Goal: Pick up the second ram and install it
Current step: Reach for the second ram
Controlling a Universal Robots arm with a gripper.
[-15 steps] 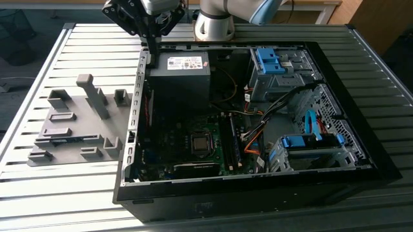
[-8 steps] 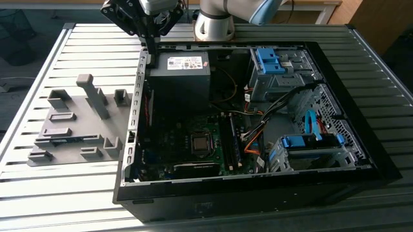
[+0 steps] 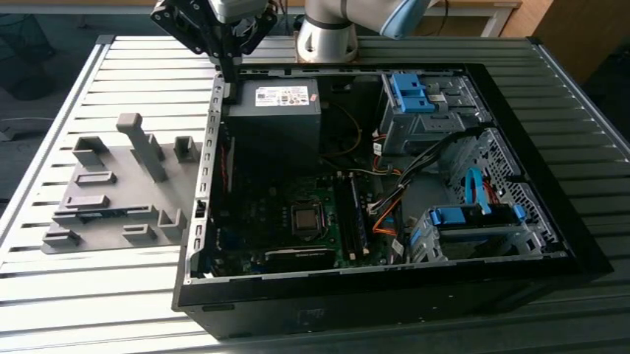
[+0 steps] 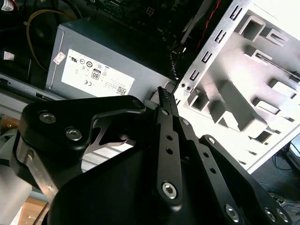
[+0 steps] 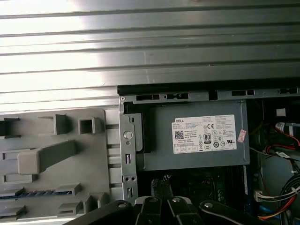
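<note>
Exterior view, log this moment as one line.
gripper: fingers shut, empty | where: above computer case edge, beside power supply | second ram: in grey holder, not picked up

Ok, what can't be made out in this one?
The second ram: first wrist view, mostly sunk in the gray fixture, cut by the picture edge.
Memory slots: exterior view, too dark and small to tell which are filled.
Tool: exterior view, its upper part cut by the edge.
</note>
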